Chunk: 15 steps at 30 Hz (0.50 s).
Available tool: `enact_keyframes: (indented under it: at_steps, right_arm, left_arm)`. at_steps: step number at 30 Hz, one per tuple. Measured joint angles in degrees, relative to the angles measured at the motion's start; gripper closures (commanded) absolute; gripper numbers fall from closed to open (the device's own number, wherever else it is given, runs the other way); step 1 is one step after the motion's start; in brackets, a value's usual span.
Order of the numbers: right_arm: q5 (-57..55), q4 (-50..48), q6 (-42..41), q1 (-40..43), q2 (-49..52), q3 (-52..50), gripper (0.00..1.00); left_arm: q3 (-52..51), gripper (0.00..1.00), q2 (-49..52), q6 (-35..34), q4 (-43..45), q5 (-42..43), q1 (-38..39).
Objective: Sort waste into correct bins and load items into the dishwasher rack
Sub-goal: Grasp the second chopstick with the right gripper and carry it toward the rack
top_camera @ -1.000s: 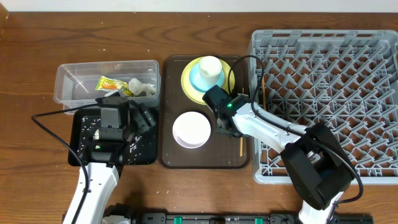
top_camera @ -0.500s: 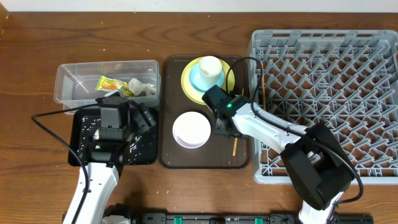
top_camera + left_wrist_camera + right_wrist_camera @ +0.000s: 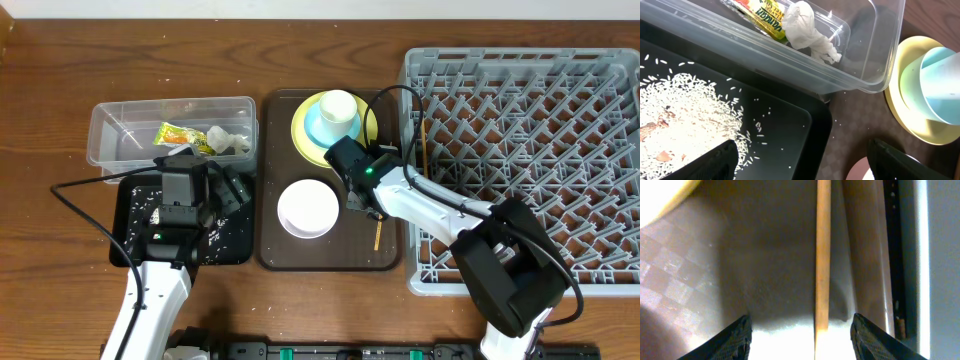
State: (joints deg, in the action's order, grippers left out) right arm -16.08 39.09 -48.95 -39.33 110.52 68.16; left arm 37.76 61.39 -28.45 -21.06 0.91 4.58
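One wooden chopstick (image 3: 378, 236) lies on the brown serving tray (image 3: 330, 255). In the right wrist view the chopstick (image 3: 823, 255) runs between my right gripper's (image 3: 805, 342) open fingers. In the overhead view that gripper (image 3: 368, 212) is low over the tray, beside the white bowl (image 3: 308, 208). A second chopstick (image 3: 424, 150) lies at the grey rack's (image 3: 520, 150) left edge. The white cup (image 3: 340, 106) stands in the light blue bowl (image 3: 318, 128) on the yellow-green plate (image 3: 302, 135). My left gripper (image 3: 805, 167) is open and empty over the black tray (image 3: 235, 250), which holds rice (image 3: 680, 100).
The clear tub (image 3: 110, 140) behind the black tray holds the orange-and-green wrapper (image 3: 180, 133) and the crumpled tissue (image 3: 228, 141); both also show in the left wrist view, the wrapper (image 3: 762, 12) beside the tissue (image 3: 807, 27). Wooden table surrounds everything.
The chopstick on the brown tray has shifted slightly left, and my right gripper has moved a little with it. The left arm has not moved.
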Motion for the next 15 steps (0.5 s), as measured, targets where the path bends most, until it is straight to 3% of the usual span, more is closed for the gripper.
enact_keyframes:
  at_steps: [3,7,12,15]
  right_arm:
    - [-0.11,-1.55,0.11,0.0,0.0,-0.44,0.49]
    - [-0.15,-1.9,0.04,0.0,0.0,-0.52,0.53]
    - [-0.13,-1.92,0.09,0.0,0.0,-0.68,0.71]
    - [0.0,-1.95,0.11,0.0,0.0,-0.7,0.71]
  left_arm:
    - [0.0,0.16,0.0,0.0,0.0,0.0,0.0]
    - [0.0,0.16,0.0,0.0,0.0,0.0,0.0]
    - [0.0,0.15,0.0,0.0,0.02,0.0,0.0]
    - [0.0,0.16,0.0,0.0,0.0,0.0,0.0]
